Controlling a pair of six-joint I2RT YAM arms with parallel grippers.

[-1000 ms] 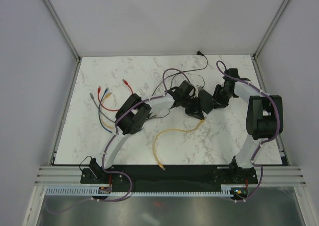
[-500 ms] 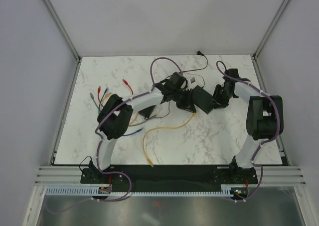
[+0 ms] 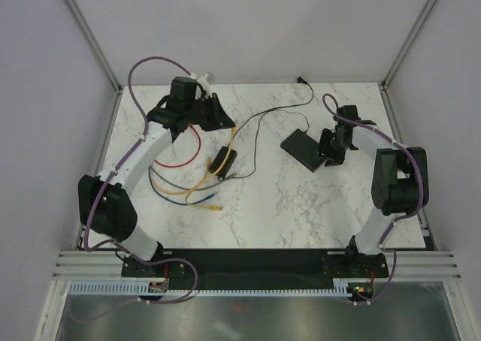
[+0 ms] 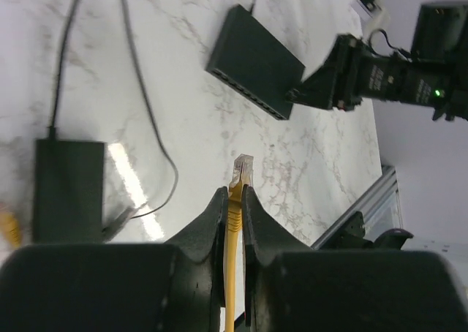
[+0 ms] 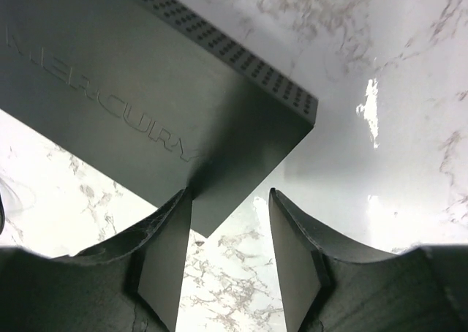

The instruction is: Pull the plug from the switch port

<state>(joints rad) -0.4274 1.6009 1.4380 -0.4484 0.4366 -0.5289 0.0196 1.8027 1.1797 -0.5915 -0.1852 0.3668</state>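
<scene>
**Plug (image 4: 241,170) out of the switch (image 3: 304,147) — held by the left arm**

Left fingers (image 4: 210,226) are clenched on the yellow cable (image 4: 233,213) just behind its clear plug. The plug tip juts free past them, off the surface.

Left gripper (image 3: 219,119) is raised at the 11 o'clock part of the marble table (image 3: 301,213). The cable drops from it past the power brick (image 3: 223,161) and ends near the loose leads (image 3: 169,183), red, blue and grey, at 8 o'clock.

Right fingers (image 5: 164,251) are spread, straddling one corner of the switch — not closed on it.

The switch lies flat at 2 o'clock, well apart from the plug. Right gripper (image 3: 329,152) is at its 3 o'clock end.
</scene>
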